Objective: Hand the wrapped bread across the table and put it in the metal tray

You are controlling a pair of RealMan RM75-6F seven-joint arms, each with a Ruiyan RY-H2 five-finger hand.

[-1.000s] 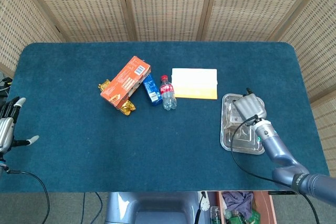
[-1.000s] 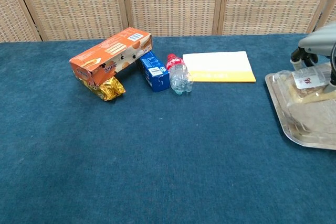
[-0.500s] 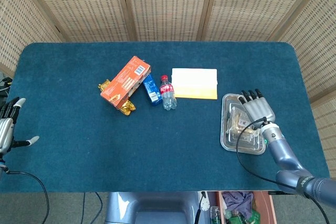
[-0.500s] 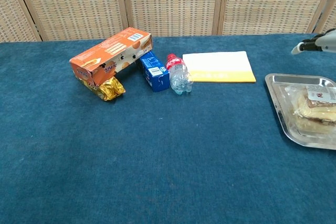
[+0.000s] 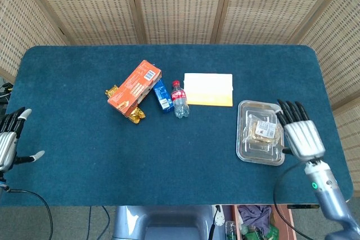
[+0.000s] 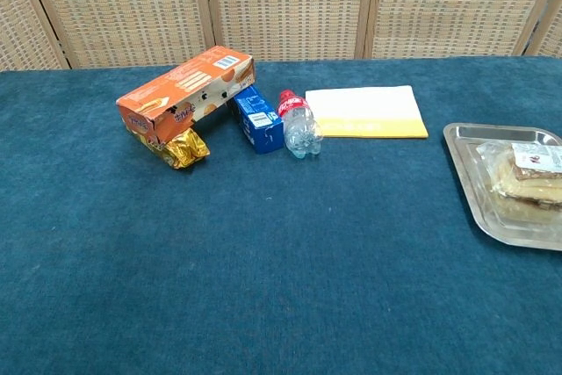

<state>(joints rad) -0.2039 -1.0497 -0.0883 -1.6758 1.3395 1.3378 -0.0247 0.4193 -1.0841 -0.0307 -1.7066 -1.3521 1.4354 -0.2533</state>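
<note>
Wrapped bread [image 5: 263, 131] sits in metal tray [image 5: 243, 153], my right hand [image 5: 301, 133] fingers spread, empty; task looks done.

Woven rattan screen panels [image 5: 180, 4] stand behind the blue-clothed table [image 5: 84, 155].

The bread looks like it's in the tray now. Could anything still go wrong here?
Probably little. The wrapped bread lies in the metal tray, but the open right hand hovers right beside the tray's edge, so a careless pull-back might nudge it. The tray also sits fairly near the table's front edge, so a shove could push it toward the drop.
</note>
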